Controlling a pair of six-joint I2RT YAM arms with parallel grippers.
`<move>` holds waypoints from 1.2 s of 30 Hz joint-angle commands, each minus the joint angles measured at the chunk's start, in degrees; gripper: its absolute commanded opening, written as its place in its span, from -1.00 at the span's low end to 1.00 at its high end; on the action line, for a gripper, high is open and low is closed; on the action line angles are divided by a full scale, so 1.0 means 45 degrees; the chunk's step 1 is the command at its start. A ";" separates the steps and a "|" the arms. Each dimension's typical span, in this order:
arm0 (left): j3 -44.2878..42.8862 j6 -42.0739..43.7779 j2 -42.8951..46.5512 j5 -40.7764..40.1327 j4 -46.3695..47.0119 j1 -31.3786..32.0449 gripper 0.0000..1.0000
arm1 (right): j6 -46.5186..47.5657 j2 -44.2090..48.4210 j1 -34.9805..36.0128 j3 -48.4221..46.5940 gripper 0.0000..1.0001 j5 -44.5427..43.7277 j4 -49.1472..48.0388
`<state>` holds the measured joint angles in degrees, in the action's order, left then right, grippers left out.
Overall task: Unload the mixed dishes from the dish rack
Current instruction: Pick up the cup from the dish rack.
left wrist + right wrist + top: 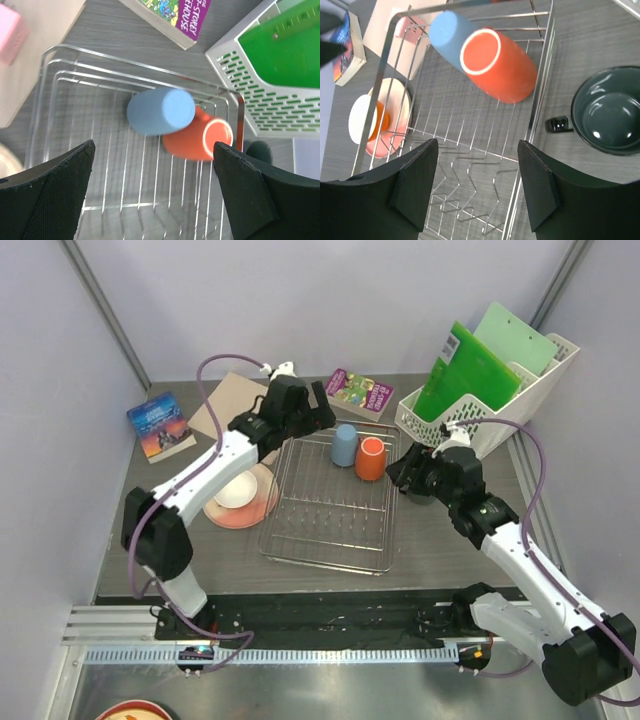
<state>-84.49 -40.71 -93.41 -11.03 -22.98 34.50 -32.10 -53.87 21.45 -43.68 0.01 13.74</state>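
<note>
The silver wire dish rack sits mid-table. The light blue cup and the orange mug stand touching at its far right end. The pink plate with the white bowl on it lies on the table left of the rack. The dark grey mug stands on the table right of the rack, seen in the right wrist view. My left gripper is open and empty above the rack's far edge, near the blue cup. My right gripper is open and empty beside the orange mug.
A white perforated file holder with green folders stands at the back right. A purple book lies behind the rack, a blue book at the left, and a brown board at the back left.
</note>
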 commanded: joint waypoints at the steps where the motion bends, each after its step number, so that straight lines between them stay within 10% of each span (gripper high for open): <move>1: -0.1749 -0.0797 -0.1408 0.0965 -0.0204 -0.0440 1.00 | 0.0374 0.1224 0.0115 0.0195 0.40 0.0115 -0.0944; 7: -0.6086 0.0550 -0.4416 0.0165 -0.2568 0.0223 1.00 | 0.0337 0.2438 0.0116 0.0370 0.39 -0.0335 -0.0669; 31: -0.6284 0.0316 -0.7465 -0.0654 -0.1787 0.1044 1.00 | -0.0250 0.3435 0.0135 0.1425 0.38 0.0310 -0.0729; 36: -0.5933 0.0452 -0.7272 -0.0752 -0.1573 0.1044 0.57 | -0.0192 0.3435 0.0135 0.1523 0.38 0.0154 -0.0670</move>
<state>-110.45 -39.88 -127.28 -12.97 -31.03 38.92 -32.88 -39.20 21.69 -37.26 1.15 12.32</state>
